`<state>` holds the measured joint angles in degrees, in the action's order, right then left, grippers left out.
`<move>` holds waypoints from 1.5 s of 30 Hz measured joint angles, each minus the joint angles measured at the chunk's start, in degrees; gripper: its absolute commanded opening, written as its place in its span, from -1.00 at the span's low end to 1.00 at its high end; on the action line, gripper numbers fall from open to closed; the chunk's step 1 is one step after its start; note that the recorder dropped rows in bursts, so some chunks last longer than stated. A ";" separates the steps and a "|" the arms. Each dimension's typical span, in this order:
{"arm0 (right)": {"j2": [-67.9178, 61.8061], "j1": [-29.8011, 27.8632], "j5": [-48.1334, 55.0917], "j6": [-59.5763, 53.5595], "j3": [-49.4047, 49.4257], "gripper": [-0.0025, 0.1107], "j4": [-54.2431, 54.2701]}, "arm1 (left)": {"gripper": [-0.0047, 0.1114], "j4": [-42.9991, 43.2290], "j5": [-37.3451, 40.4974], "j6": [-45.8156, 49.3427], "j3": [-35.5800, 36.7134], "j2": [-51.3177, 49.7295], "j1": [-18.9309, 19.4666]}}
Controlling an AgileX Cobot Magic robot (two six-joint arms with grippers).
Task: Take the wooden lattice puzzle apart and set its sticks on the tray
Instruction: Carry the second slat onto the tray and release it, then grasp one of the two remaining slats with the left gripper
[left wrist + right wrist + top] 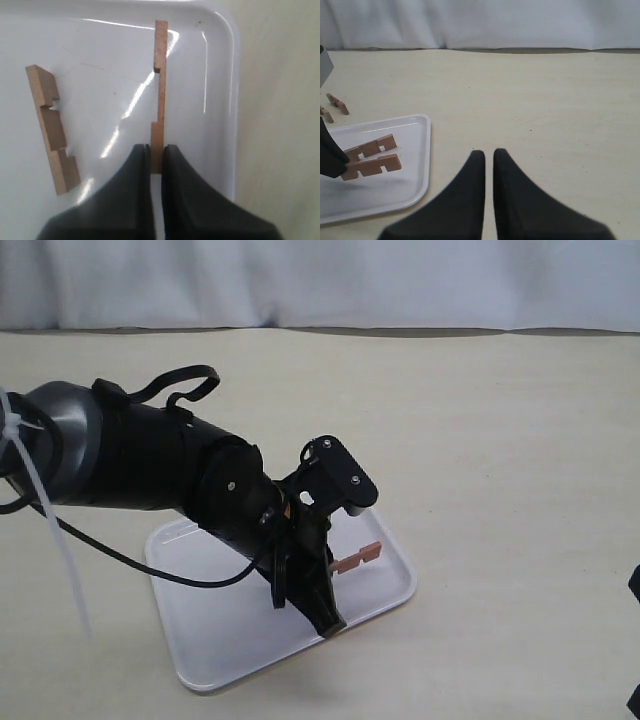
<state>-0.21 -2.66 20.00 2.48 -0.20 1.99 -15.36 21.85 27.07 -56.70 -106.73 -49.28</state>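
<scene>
My left gripper (156,159) is shut on the end of a notched wooden stick (160,95), held on edge just over the white tray (220,75) near its rim. A second stick (50,125) lies flat on the tray beside it. Both sticks (370,167) (372,146) show in the right wrist view, the held one casting a shadow on the tray (415,150). Two more small wooden pieces (337,104) lie on the table beyond the tray; whether they are joined I cannot tell. My right gripper (489,152) is shut on nothing, above bare table to the tray's right.
In the exterior view the left arm (150,460) covers much of the tray (210,660), and a stick (357,558) pokes out from behind its fingers. A white curtain (320,280) closes off the back of the beige table (500,440).
</scene>
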 measured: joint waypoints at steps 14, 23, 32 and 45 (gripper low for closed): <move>0.00 0.00 0.00 0.00 0.00 -0.85 0.00 | -0.04 2.69 -0.10 -1.35 0.00 5.79 1.83; 0.00 0.00 0.00 0.00 0.00 -0.85 0.00 | -0.30 2.80 0.49 -7.40 0.00 15.19 19.32; 0.00 0.00 0.00 0.00 0.00 -0.85 0.00 | 0.25 3.01 5.27 -15.92 0.00 12.38 31.71; 0.00 0.00 0.00 0.00 0.00 -0.85 0.00 | 0.59 4.91 3.68 -16.45 0.00 2.97 31.96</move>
<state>-0.21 -2.66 20.00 2.48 -0.20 1.99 -10.44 25.53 10.62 -56.70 -103.76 -17.32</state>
